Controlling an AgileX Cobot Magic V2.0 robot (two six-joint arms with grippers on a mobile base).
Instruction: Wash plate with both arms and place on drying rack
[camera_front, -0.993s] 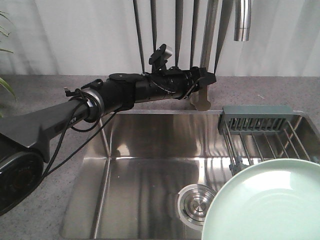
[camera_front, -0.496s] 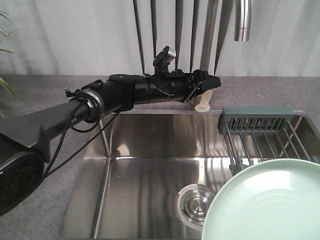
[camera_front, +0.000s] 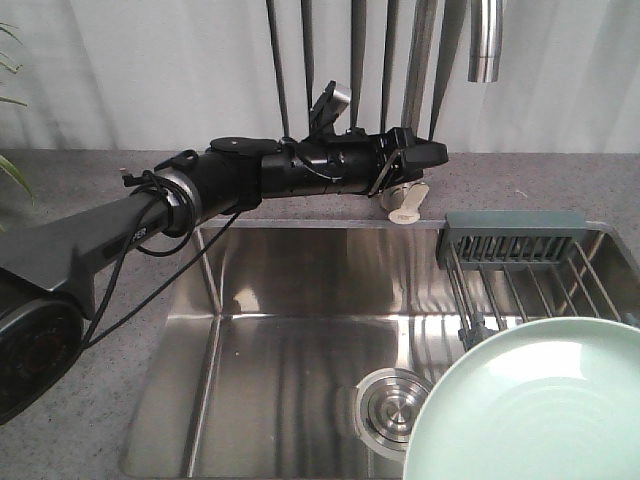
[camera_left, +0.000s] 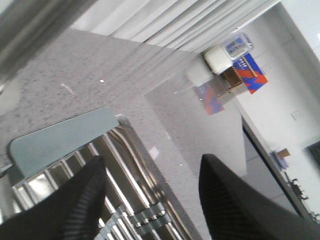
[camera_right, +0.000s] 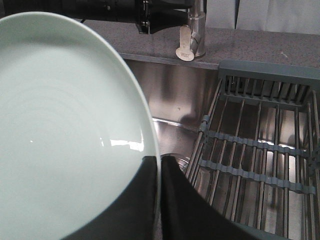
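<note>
Two hands: left hand spread, level above counter; right hand clamped on plate.

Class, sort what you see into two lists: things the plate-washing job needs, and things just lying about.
Needed: plate, right gripper, left gripper, sink, tap, rack.
Lying about: plant, hanging curtain, coloured boxes.
</note>
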